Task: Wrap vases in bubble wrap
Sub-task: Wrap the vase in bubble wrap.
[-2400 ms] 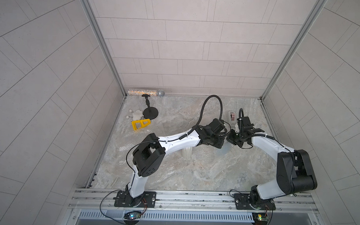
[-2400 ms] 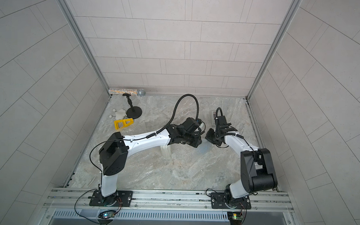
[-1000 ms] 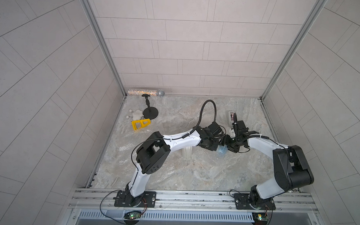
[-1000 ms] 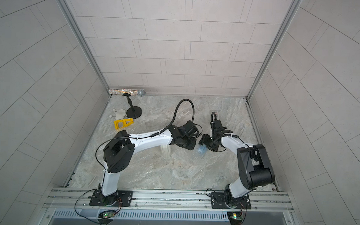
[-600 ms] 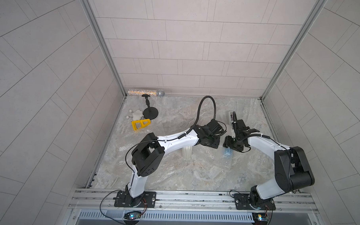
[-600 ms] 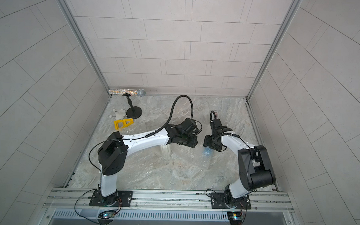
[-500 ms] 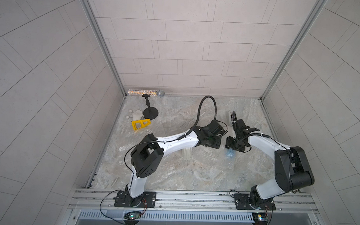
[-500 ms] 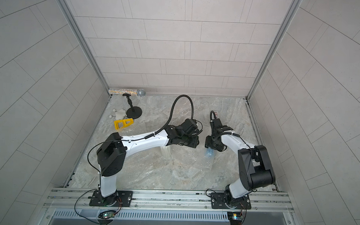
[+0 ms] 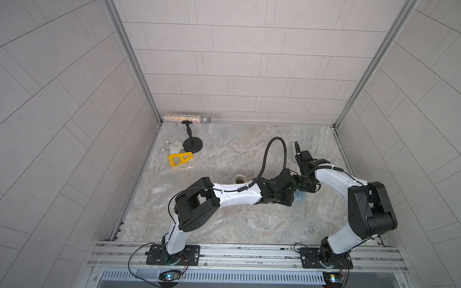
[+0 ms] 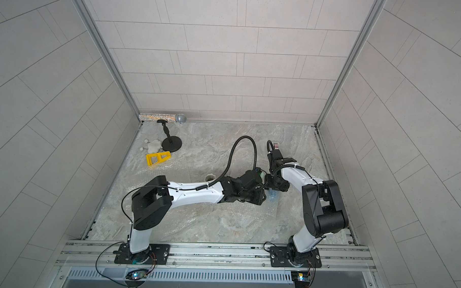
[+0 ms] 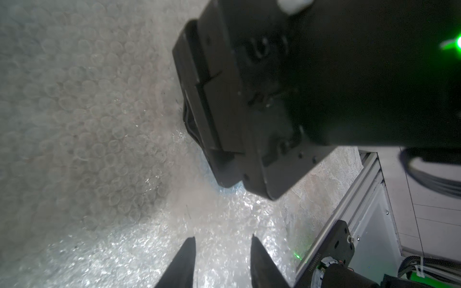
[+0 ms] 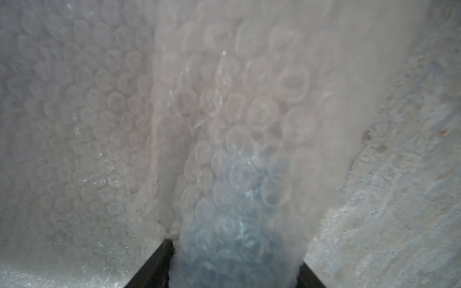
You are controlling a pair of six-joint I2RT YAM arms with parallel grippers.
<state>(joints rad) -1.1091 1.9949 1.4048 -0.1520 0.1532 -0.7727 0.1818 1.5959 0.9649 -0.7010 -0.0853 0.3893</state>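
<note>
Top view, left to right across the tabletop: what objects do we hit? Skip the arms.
yellow bracket → white vase → light-blue vase. The microphone, black stand and white toy overlap the bracket sideways, so they are left out.

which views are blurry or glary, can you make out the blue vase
Right wrist view: hazy, the blue vase just a pale smear behind bubble wrap at the right gripper. Left wrist view: near wrap out of focus, glare specks beyond, a green flare. Both top views: sharp, evenly lit.
</note>
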